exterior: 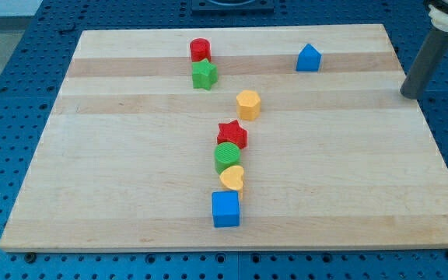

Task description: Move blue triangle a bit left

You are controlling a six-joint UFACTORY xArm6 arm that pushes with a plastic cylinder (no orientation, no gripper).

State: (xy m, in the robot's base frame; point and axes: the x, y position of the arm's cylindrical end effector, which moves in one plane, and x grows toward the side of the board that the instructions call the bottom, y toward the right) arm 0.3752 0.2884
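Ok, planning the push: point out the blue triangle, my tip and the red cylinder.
blue triangle (308, 59): camera view, front face.
my tip (411, 94): camera view, rod's lower end.
red cylinder (200, 50): camera view, side wall.

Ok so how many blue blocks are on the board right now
2. The blue triangle sits near the view's top, right of centre. The blue cube sits near the view's bottom, at the end of the middle line of blocks. Nothing seems to hide another.

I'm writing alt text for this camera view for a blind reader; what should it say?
My tip rests near the wooden board's right edge, well right of the blue triangle. Seven other coloured blocks sit apart to its left, mostly in a line down the middle.
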